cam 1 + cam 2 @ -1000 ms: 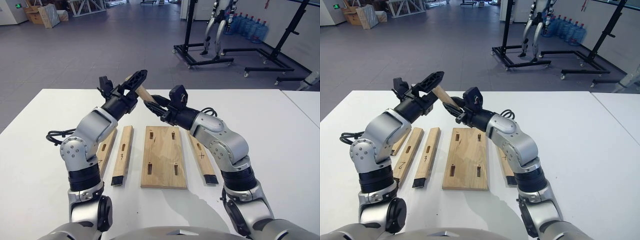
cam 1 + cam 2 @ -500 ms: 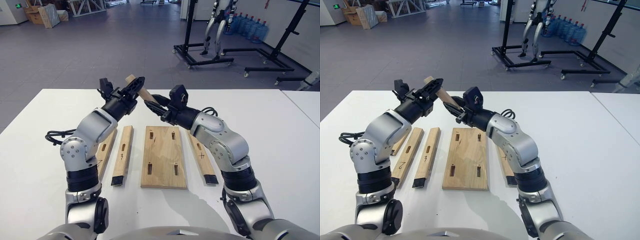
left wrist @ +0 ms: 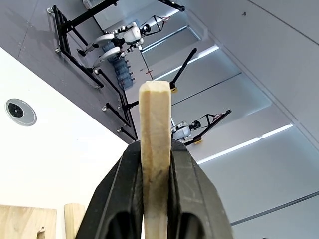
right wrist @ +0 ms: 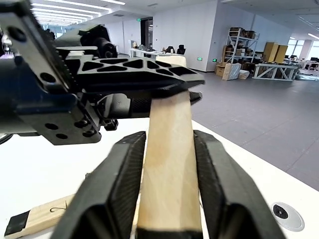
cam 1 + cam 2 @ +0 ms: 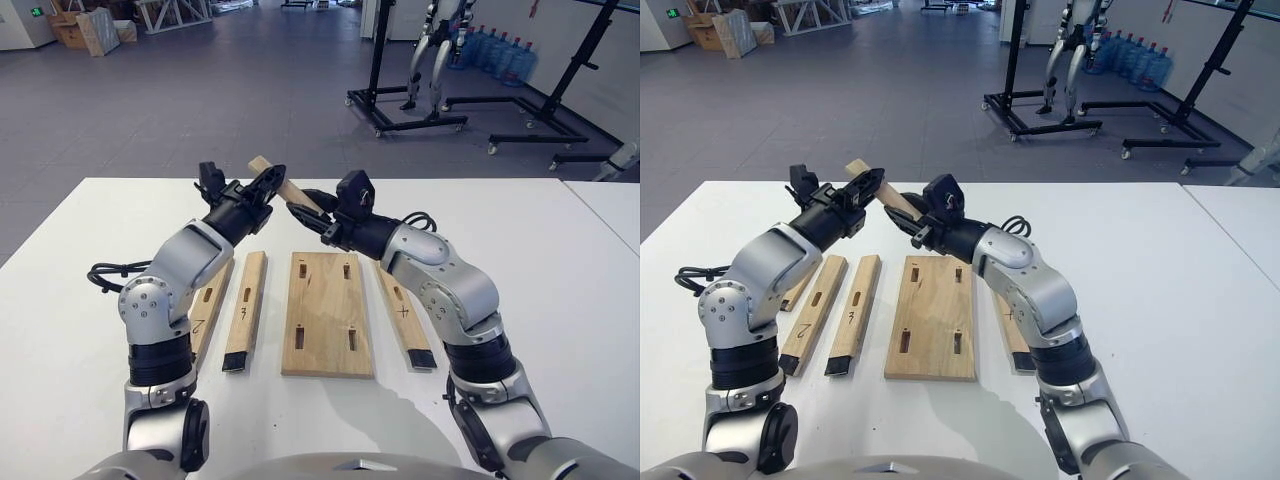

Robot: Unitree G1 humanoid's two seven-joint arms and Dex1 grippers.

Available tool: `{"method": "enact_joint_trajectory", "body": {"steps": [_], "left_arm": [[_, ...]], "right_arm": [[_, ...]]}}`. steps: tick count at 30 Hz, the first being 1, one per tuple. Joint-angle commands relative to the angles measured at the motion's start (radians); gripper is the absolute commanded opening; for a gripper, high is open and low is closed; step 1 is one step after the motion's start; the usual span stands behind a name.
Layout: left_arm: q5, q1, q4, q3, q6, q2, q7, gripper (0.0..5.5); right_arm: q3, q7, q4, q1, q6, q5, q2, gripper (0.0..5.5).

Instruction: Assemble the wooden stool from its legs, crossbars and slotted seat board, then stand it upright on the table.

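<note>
Both the left pincer [image 5: 270,180] and right pincer [image 5: 303,207] clamp one wooden piece [image 5: 289,191] aloft over the far end of the seat board [image 5: 328,312]. Should either tug askew, it could twist loose and hit the desk [image 5: 560,280].

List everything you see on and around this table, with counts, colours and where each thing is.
Seat board: 1, pale wood, slotted, flat at table centre.
Legs left of the board: 2 clear, pale with dark ends, flat; maybe a third under the left arm.
Leg right of the board: 1, same, flat.
Wooden bar: 1, pale, held above the table's far side.
Table: 1, white.
Cable: 1, black, beside the left arm.
Wheeled frames: 2, black, floor beyond.
Left tool: shut on the wooden bar.
Right tool: shut on the same bar.
</note>
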State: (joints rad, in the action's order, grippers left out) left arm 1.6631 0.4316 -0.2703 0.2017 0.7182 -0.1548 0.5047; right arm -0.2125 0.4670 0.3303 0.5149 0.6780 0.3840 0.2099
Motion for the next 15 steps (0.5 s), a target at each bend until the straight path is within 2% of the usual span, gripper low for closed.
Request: {"method": "enact_joint_trajectory", "body": {"steps": [1, 4, 7, 9, 12, 15], "left_arm": [[-0.029, -0.010, -0.003, -0.010, -0.002, -0.022, -0.007, 0.39], [-0.082, -0.009, -0.010, -0.017, 0.005, -0.047, -0.023, 0.39], [-0.151, -0.015, -0.026, -0.015, 0.012, -0.089, -0.045, 0.39], [-0.188, -0.036, -0.059, -0.002, 0.021, -0.132, -0.045, 0.39], [-0.260, -0.160, -0.196, 0.068, 0.063, -0.281, -0.036, 0.39], [-0.291, -0.346, -0.322, 0.167, 0.065, -0.359, -0.040, 0.39]], "right_arm": [[-0.015, 0.029, 0.026, 0.027, 0.063, 0.020, 0.019, 2.43], [-0.019, 0.049, 0.048, 0.020, 0.101, 0.039, 0.034, 2.88], [0.025, 0.060, 0.057, 0.022, 0.133, 0.048, 0.079, 3.48], [0.108, 0.060, 0.052, 0.043, 0.162, 0.082, 0.111, 3.76], [0.305, 0.032, 0.037, 0.089, 0.211, 0.175, 0.145, 4.39], [0.392, -0.004, -0.014, 0.070, 0.202, 0.180, 0.172, 4.95]]}}
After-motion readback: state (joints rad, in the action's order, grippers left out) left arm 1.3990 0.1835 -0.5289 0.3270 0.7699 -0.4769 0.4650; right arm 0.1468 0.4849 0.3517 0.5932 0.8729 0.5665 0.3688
